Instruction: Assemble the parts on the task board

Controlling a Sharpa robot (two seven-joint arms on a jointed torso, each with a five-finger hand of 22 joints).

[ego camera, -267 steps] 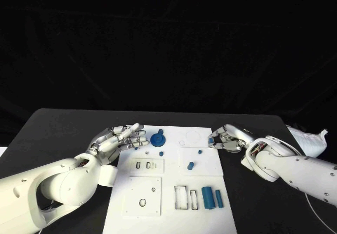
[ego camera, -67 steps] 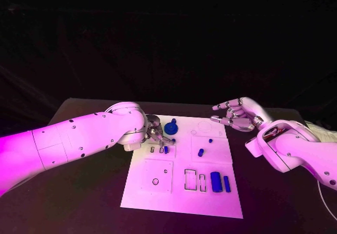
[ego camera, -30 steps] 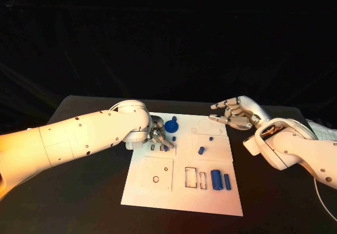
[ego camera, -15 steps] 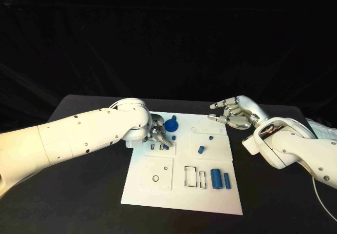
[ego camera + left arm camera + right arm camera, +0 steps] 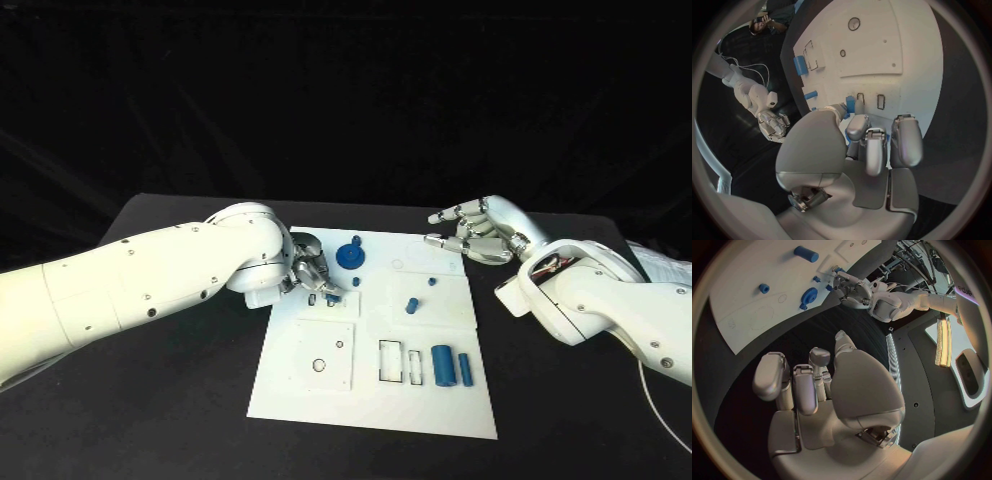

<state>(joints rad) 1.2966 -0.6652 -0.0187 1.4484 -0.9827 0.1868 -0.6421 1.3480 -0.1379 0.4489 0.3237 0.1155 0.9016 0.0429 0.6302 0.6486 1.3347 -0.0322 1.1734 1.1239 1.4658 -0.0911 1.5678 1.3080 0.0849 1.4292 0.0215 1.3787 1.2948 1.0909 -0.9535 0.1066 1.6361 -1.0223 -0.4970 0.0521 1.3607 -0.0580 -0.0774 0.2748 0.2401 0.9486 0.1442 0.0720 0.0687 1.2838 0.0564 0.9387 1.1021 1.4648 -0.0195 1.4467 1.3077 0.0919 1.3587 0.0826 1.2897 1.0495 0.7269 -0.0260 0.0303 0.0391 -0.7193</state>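
Observation:
The white task board lies in the middle of the table. My left hand reaches down over its left part and pinches a small blue piece between the thumb and a finger, right beside two narrow slots. That piece is held above the board. A blue gear-shaped part stands just beyond the hand. My right hand hovers over the board's far right corner, fingers apart, holding nothing.
Two small blue pieces stand mid-board and two blue blocks lie near the right edge beside outlined slots. A square plate with a round hole sits near left. Black table surrounds the board.
My left arm has moved across and down, bringing its fingers to the slots with the small piece. My right hand has risen and shifted sideways.

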